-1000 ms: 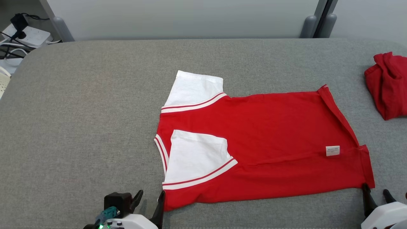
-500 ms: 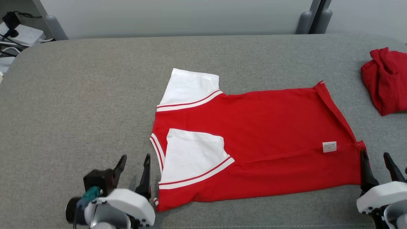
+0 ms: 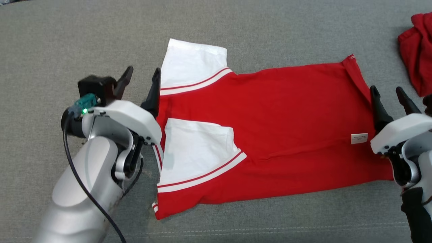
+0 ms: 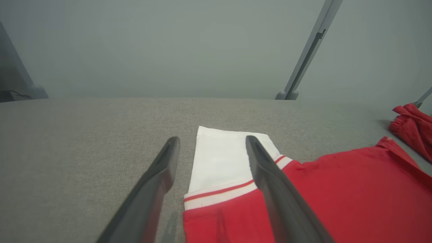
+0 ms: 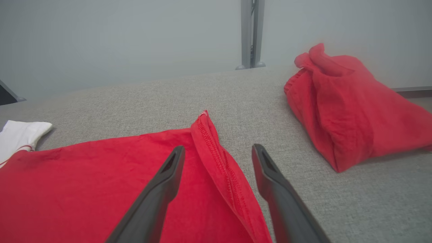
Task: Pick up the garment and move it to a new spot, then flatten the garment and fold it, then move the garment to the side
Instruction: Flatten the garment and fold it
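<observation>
The garment (image 3: 287, 128) is a red shirt with white sleeves, lying flat and partly folded on the grey table (image 3: 67, 40); one white sleeve (image 3: 195, 152) is folded onto the red body. My left gripper (image 3: 141, 78) is open at the shirt's left edge, beside the far white sleeve (image 4: 222, 158). Its fingers straddle that sleeve's edge in the left wrist view. My right gripper (image 3: 388, 92) is open over the shirt's right hem (image 5: 219, 158), with the hem's fold between its fingers. A white label (image 3: 359, 138) lies near that hem.
A second, crumpled red cloth (image 3: 418, 54) (image 5: 347, 108) lies at the far right of the table. Grey table surface stretches to the left of the shirt and beyond it. The table's front seam (image 3: 270, 231) runs close below the shirt.
Both grippers have moved forward along the shirt's two ends, from its near corners to its far part. The head camera has tilted down and closer. The shirt lies as before.
</observation>
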Controlling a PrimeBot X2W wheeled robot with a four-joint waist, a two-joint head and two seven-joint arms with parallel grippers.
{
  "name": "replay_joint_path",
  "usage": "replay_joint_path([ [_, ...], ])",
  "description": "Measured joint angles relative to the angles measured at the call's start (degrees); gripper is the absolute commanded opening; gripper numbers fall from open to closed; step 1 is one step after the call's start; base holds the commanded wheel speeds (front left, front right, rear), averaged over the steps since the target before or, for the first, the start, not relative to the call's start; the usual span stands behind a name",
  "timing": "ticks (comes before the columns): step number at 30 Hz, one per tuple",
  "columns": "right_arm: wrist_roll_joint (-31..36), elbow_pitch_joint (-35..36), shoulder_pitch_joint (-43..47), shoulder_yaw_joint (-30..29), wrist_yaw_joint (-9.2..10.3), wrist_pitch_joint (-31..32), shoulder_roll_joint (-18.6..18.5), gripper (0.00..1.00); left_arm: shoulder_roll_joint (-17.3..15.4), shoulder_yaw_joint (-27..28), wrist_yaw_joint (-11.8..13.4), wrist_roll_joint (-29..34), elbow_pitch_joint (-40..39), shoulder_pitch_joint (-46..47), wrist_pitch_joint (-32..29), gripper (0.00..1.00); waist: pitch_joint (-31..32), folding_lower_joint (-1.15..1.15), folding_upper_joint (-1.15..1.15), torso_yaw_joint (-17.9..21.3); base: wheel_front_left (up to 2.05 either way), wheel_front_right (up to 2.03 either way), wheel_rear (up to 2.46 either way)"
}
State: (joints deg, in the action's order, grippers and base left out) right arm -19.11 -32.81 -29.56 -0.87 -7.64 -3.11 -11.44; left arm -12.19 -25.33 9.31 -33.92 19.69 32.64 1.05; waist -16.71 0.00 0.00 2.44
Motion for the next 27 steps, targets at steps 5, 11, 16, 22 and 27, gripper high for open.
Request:
replay_joint_path([
  [5, -1.57, -3.7, -6.74, 2.41, 0.0, 3.91, -0.82, 1.0, 0.69, -0.71, -2.79, 0.08, 6.17, 9.36, -1.9, 1.0, -3.85, 0.0, 0.0, 0.37, 0.0, 0.0, 0.0],
  [11, -5.38, -9.84, -17.48, 5.97, 0.0, 8.27, -2.05, 1.0, 1.78, -0.21, -4.85, 0.1, 14.02, 19.75, -1.13, 1.0, -9.1, 0.0, 0.0, 1.02, 0.0, 0.0, 0.0],
  [16, -8.61, -13.12, -23.49, 9.53, 0.0, 10.18, -3.37, 1.0, 3.0, -0.33, -7.89, -0.01, 19.93, 25.58, -0.67, 1.0, -12.28, 0.0, 0.0, 0.96, 0.0, 0.0, 0.0],
  [22, -10.69, -15.99, -27.29, 13.4, 0.0, 10.15, -4.32, 1.0, 6.0, -1.44, -9.49, 0.01, 27.64, 31.17, -0.44, 1.0, -14.08, 0.0, 0.0, 0.36, 0.0, 0.0, 0.0],
  [27, -12.84, -16.71, -29.28, 17.89, 0.0, 10.14, -4.97, 0.0, 7.78, -2.83, -10.26, 0.13, 34.52, 35.52, -0.87, 1.0, -14.65, 0.0, 0.0, 0.33, 0.0, 0.0, 0.0],
])
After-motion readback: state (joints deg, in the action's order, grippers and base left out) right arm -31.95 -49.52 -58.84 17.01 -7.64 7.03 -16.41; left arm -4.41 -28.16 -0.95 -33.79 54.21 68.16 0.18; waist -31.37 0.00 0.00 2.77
